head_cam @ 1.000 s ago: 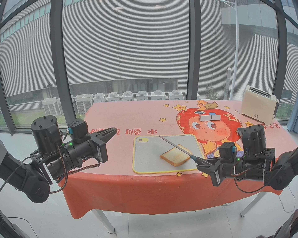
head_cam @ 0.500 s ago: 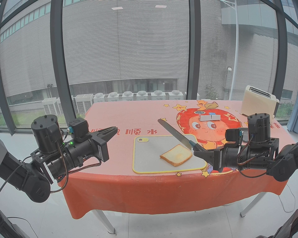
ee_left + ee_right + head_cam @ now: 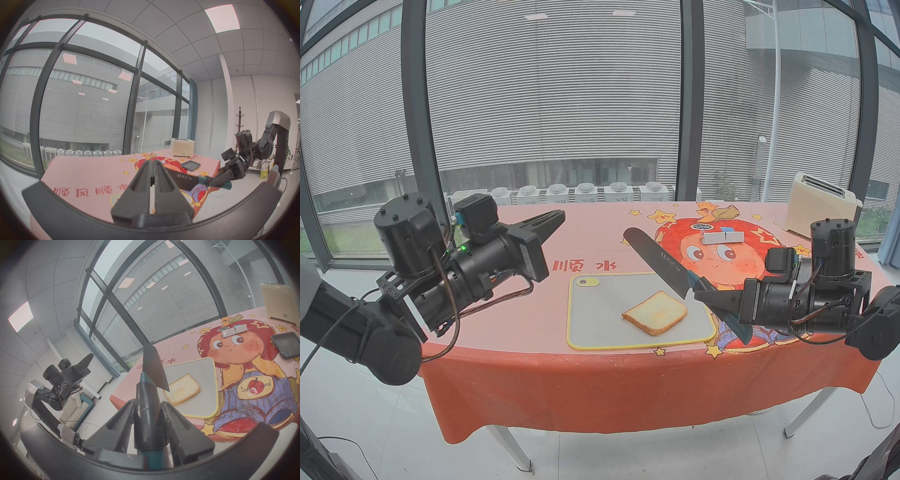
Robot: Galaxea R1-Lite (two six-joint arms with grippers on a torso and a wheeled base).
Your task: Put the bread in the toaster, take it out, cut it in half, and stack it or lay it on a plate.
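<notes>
A toasted square bread slice (image 3: pixel 656 312) lies on a grey yellow-rimmed cutting board (image 3: pixel 600 312). The right gripper (image 3: pixel 706 299) holds a dark-bladed knife (image 3: pixel 659 259) slanting above the board's right side.

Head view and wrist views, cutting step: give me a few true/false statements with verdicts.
1. The right gripper is shut on the knife handle. True.
2. The bread is cut in two. False: one whole slice lies on the cutting board.
3. The left gripper holds the bread. False: it is shut on nothing, in the air at the table's left side.
4. The toaster stands at the table's far right corner. True.
5. The knife blade rests on the bread. False: it is held up, clear of the slice.
</notes>
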